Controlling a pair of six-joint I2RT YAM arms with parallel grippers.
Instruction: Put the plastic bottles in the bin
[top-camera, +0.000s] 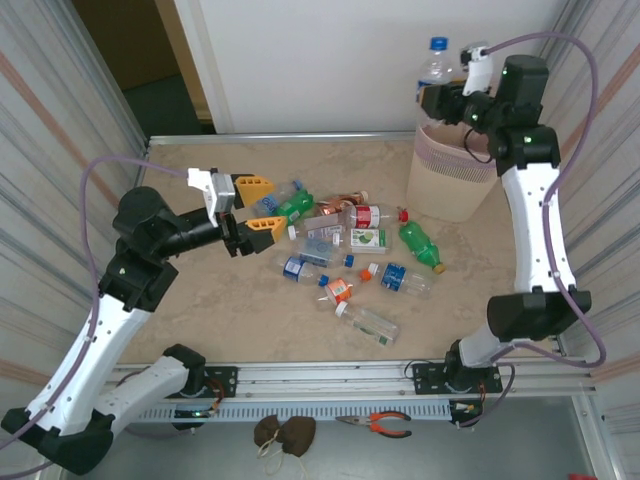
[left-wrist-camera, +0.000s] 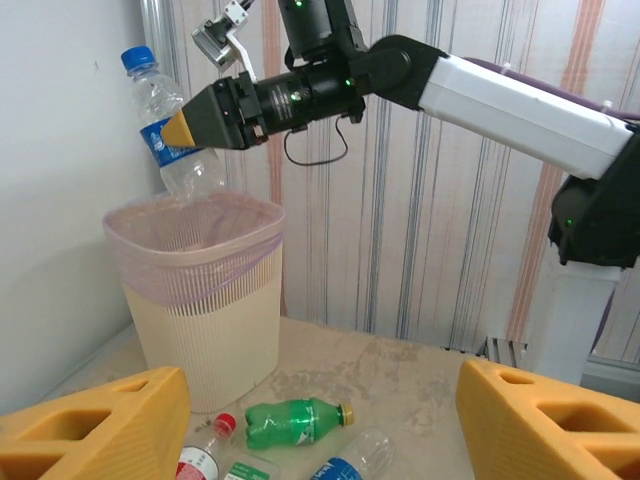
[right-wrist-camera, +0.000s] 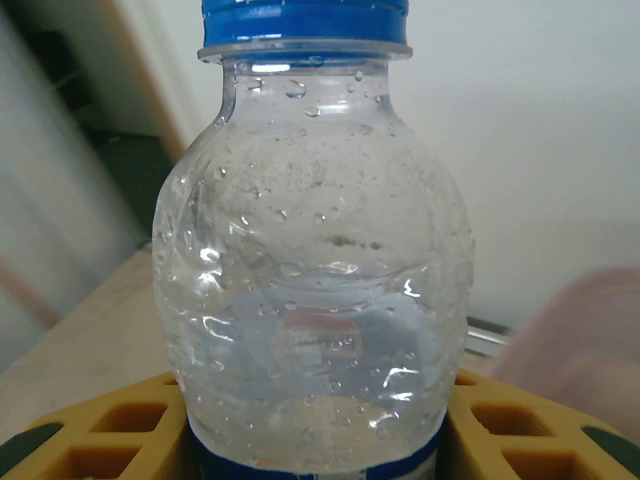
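My right gripper (top-camera: 447, 98) is shut on a clear plastic bottle (top-camera: 435, 66) with a blue cap and blue label, held upright over the bin (top-camera: 450, 182). In the left wrist view the bottle (left-wrist-camera: 165, 125) hangs just above the beige bin (left-wrist-camera: 200, 310) with its pink liner. Close up, the bottle (right-wrist-camera: 315, 270) sits between yellow fingers (right-wrist-camera: 95, 430). My left gripper (top-camera: 263, 207) is open, nothing between its fingers, high over the pile of plastic bottles (top-camera: 350, 245) in the middle of the table. A green bottle (left-wrist-camera: 290, 420) lies ahead of it.
Corrugated walls close in the table on the left and right, a white wall (top-camera: 330, 60) at the back. Bottles lie spread from the table's middle toward the bin's foot. Pliers (top-camera: 385, 425) lie below the front rail.
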